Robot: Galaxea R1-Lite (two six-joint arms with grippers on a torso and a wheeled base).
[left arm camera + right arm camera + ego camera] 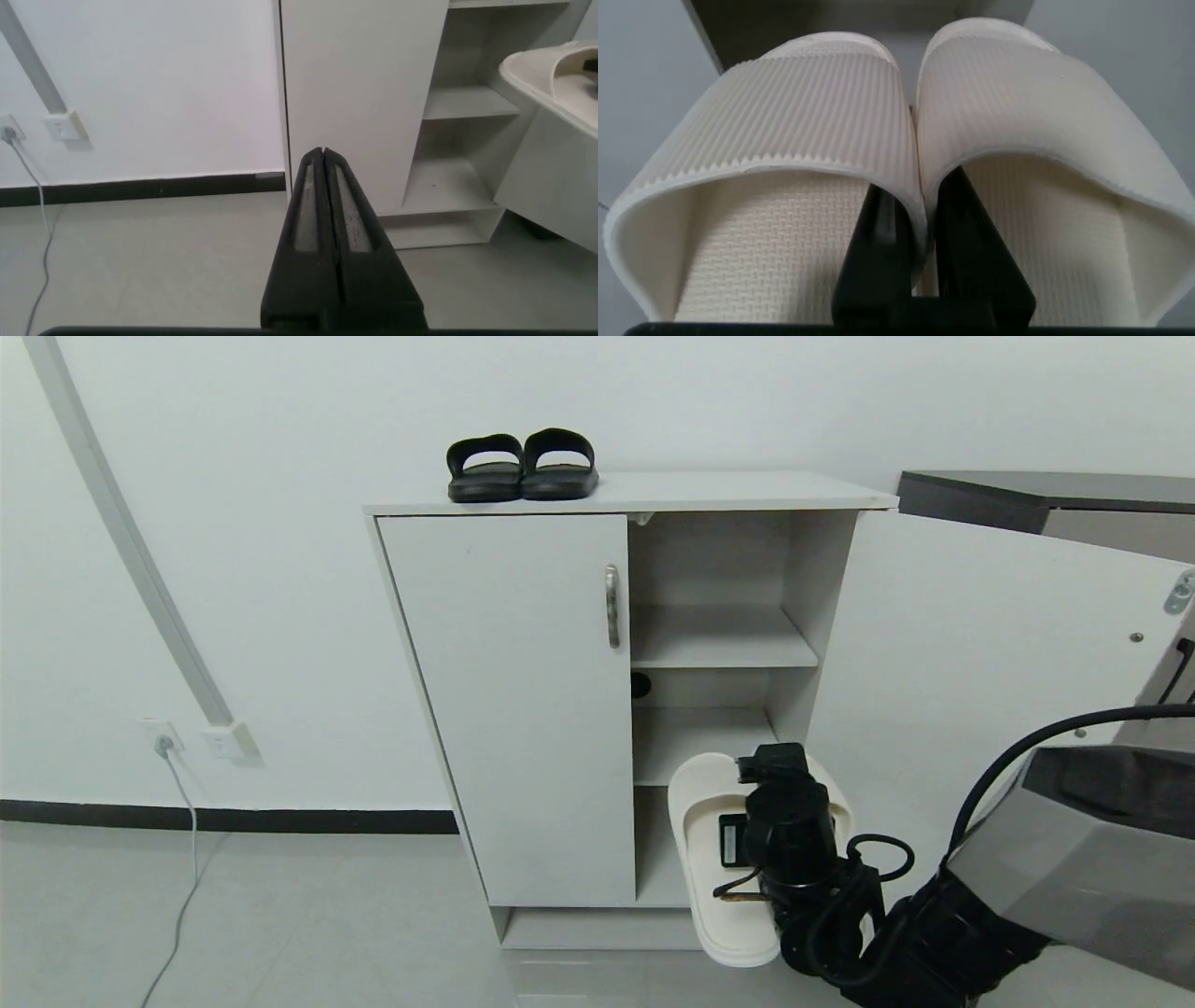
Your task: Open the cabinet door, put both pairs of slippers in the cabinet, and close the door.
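A white cabinet [523, 709] stands against the wall with its right door [980, 644] swung open and its left door shut. On its top sits a pair of black slippers [521, 465]. My right gripper [917, 233] is shut on a pair of white slippers [724, 859], pinching the inner walls of both slippers [813, 140] together. It holds them in front of the open lower compartment [700, 747]. My left gripper [322, 201] is shut with nothing in it, hanging over the floor in front of the cabinet's left door [364, 93].
Three bare shelves [719, 639] show inside the open half. A grey counter [1046, 495] stands behind the open door. A cable [187, 859] runs from a wall socket [163, 739] down to the floor at the left.
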